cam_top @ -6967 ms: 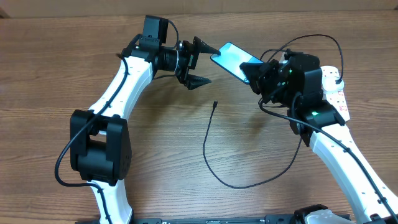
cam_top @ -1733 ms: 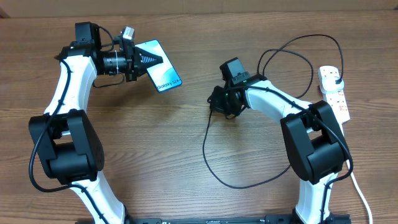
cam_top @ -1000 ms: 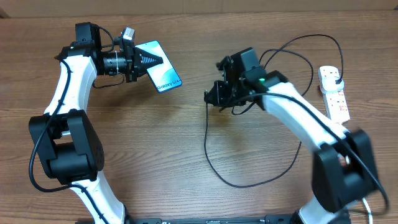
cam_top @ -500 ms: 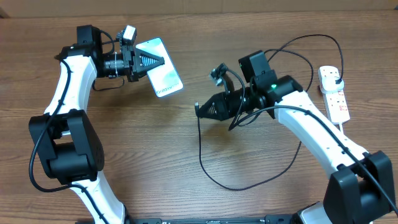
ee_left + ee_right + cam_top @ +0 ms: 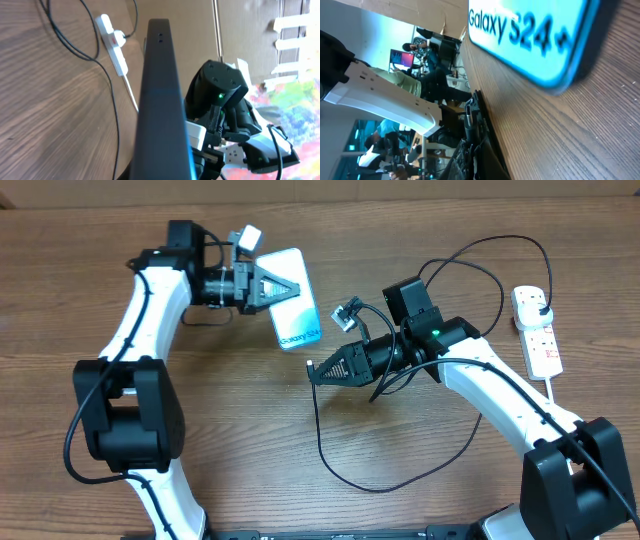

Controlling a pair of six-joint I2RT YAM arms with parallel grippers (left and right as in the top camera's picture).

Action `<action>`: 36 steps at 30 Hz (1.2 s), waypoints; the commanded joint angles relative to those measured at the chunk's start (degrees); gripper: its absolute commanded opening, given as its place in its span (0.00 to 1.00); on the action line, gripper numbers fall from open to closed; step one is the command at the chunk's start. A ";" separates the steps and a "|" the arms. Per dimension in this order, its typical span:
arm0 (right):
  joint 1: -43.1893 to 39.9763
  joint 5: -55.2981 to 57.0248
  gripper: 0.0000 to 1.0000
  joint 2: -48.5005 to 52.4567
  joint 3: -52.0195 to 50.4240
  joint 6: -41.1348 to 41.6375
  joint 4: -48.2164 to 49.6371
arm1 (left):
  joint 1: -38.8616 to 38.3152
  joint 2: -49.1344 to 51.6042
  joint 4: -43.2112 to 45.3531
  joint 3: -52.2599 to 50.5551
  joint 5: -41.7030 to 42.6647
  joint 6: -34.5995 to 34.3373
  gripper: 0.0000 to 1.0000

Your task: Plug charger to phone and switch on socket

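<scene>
Left jaws clamped on Galaxy S24+ phone (image 5: 298,318) at table 11 o'clock; right jaws clamped on charger (image 5: 317,415) tip at its 5 o'clock.

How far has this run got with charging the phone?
Done: the left pincer grips the Galaxy phone, and the plug of the charger cable appears seated in the power strip. In hand: the right pincer grips the cable's connector end, short of the phone. Left: insert the connector, then switch on the strip.
</scene>
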 commanded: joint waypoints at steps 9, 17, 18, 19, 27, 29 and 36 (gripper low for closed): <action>0.15 0.33 0.04 -1.31 -0.37 4.15 4.72 | -0.20 -0.35 -0.42 0.90 6.60 1.40 0.04; -0.28 1.77 0.04 -1.31 -0.37 4.94 5.40 | -0.20 -0.35 -0.42 0.90 6.60 0.57 0.04; -0.28 1.77 0.04 -1.31 -0.37 5.07 5.79 | -0.24 -0.35 -0.42 0.90 6.60 0.48 0.04; -0.28 1.77 0.04 -1.31 -0.37 6.29 6.71 | -0.37 -0.35 -0.39 0.90 6.60 -0.15 0.04; -0.28 1.38 0.04 -1.31 -0.37 7.54 8.26 | -1.09 -0.35 -0.66 0.90 6.62 -0.72 0.04; -0.28 1.38 0.04 -1.31 -0.37 7.54 8.20 | -1.09 -0.35 -0.81 0.90 6.64 -0.72 0.04; -0.28 1.36 0.04 -1.31 -0.37 7.50 7.41 | -1.09 -0.35 -0.79 0.90 6.67 -0.61 0.04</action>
